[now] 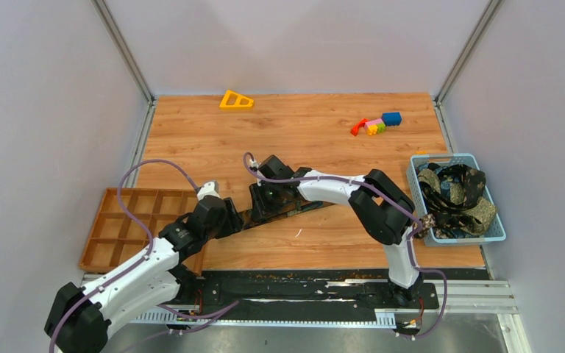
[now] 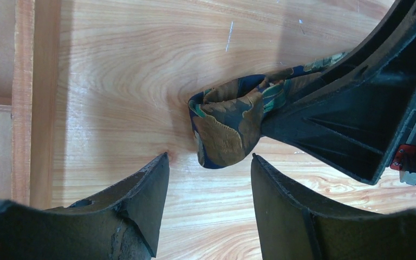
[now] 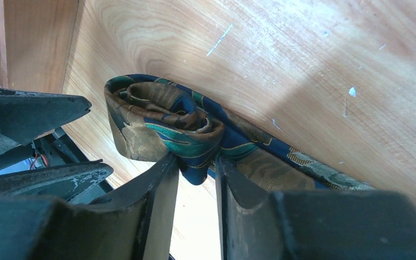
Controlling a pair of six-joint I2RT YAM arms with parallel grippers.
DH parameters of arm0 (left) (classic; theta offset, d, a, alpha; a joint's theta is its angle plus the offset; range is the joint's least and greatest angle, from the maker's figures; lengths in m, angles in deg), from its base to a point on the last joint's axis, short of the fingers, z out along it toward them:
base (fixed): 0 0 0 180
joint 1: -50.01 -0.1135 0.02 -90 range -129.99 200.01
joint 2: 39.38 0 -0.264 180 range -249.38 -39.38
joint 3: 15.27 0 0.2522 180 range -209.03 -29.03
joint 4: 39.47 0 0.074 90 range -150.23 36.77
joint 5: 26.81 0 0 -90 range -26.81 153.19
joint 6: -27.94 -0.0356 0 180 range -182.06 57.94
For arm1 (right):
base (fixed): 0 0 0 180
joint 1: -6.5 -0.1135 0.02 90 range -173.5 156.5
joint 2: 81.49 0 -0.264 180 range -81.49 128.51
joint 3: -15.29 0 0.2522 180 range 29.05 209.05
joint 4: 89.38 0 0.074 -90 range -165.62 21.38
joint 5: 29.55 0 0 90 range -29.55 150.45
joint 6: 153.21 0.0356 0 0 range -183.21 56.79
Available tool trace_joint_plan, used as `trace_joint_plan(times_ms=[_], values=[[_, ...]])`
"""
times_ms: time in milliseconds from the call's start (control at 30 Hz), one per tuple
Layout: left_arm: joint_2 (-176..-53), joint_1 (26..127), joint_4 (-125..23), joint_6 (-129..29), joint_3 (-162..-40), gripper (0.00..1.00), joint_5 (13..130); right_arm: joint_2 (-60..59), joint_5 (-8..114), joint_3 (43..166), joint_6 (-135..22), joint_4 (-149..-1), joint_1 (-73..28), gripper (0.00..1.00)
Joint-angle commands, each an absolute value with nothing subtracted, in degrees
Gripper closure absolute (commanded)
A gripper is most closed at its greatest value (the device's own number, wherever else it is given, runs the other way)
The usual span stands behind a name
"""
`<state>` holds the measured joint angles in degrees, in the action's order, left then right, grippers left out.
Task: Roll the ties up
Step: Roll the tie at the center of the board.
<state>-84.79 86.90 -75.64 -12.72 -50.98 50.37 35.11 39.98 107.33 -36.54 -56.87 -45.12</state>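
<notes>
**Fig. 1.** Partly rolled tie (image 1: 305, 209) lying on the wooden table (image 1: 301, 132), its flat tail running rightward. The right gripper (image 3: 195, 162) is opening around a fold of the coil (image 3: 157, 119). The left gripper (image 2: 210, 162) is spread and unloaded, with the coil just beyond its 2 fingertips. More ties (image 1: 456, 193) fill the blue basket (image 1: 418, 168).

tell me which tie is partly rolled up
The tie on the table, its end coiled and between the right gripper's parted fingers; the other ties lie heaped unrolled in the blue basket.
</notes>
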Motion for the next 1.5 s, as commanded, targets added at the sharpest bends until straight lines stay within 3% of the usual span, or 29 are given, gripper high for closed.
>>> trace_joint_plan(times_ms=[0,167,467,967,1467], values=[[-83.47,85.76,-70.79,-11.51,-50.19,0.36,52.05,33.44,41.82,106.09,-38.38,-55.48,-44.83,0.64],[-83.31,85.53,-71.63,-12.01,-50.36,0.37,51.76,31.29,37.43,107.31,-38.26,-55.85,-44.54,0.56],[-82.72,85.44,-72.33,-11.59,-49.6,0.39,51.88,29.83,35.83,110.86,-37.77,-53.89,-43.45,0.54],[-81.76,84.9,-74.5,-12.38,-50.31,0.39,50.87,36.37,36.67,112.26,-37.87,-53.99,-43.09,0.75],[-87.04,79.69,-66.95,-11.63,-49.09,0.38,59.06,37.86,37.25,110.28,-37.81,-54.06,-42.11,0.79]])
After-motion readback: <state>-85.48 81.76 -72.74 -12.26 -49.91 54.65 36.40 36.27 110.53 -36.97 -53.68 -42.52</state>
